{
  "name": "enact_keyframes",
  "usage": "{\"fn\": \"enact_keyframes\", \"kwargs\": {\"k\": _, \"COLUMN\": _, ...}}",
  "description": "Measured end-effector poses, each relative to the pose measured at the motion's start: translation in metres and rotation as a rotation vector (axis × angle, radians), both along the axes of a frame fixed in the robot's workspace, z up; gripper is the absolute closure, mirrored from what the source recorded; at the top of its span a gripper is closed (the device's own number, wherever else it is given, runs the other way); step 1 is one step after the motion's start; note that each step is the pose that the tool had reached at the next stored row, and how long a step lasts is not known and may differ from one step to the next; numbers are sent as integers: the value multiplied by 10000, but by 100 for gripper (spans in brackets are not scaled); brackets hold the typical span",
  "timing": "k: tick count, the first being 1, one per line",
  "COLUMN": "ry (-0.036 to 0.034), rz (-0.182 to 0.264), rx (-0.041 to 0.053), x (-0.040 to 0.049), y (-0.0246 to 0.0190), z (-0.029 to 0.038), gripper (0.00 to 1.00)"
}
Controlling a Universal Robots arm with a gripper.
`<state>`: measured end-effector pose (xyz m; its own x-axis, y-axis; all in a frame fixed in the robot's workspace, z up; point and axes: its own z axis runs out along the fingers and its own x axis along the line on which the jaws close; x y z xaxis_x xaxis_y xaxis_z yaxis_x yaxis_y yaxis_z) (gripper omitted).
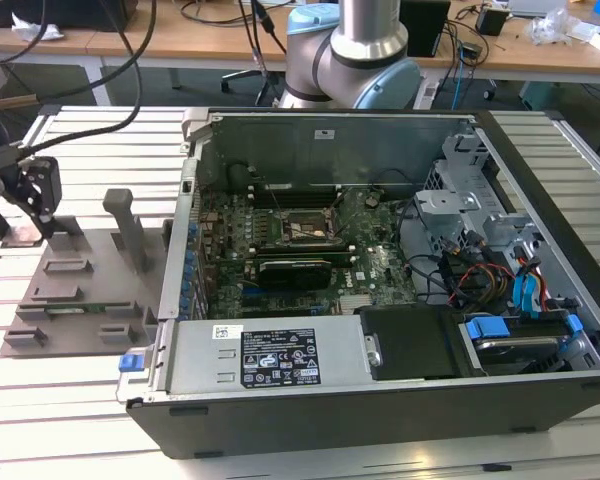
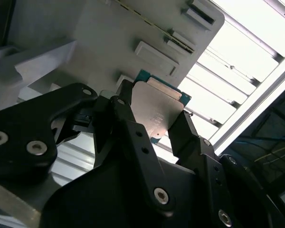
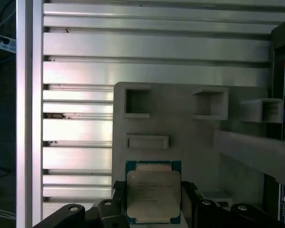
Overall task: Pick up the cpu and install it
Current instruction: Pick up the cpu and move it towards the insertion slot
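The cpu (image 2: 157, 110) is a small square chip with a silvery metal top and a green rim. It is held in the air at the corner of the grey plastic tray (image 1: 90, 285), at the exterior view's far left. My gripper (image 1: 20, 222) is down over it, and in both wrist views a black finger (image 2: 128, 116) presses against each of two opposite edges of the cpu (image 3: 153, 195). The gripper (image 3: 153, 190) is shut on the chip. The chip no longer rests on the tray (image 3: 190, 152). The motherboard's socket (image 1: 298, 228) lies inside the open computer case (image 1: 280, 400).
The tray carries upright pegs (image 1: 130, 225) and low pockets between my gripper and the case wall. A long black card (image 1: 295, 270) lies just in front of the socket. Cables and drive bays (image 1: 500, 290) fill the case's right side. The slatted metal table (image 1: 80, 420) surrounds everything.
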<state>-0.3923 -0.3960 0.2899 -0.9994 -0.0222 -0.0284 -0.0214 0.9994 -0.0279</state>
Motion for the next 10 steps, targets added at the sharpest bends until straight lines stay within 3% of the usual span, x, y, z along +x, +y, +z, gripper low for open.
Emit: {"fn": "enact_keyframes", "kwargs": {"k": 10, "ry": 0, "rz": 0, "rx": -1, "x": 0, "y": 0, "z": 205, "gripper": 45}}
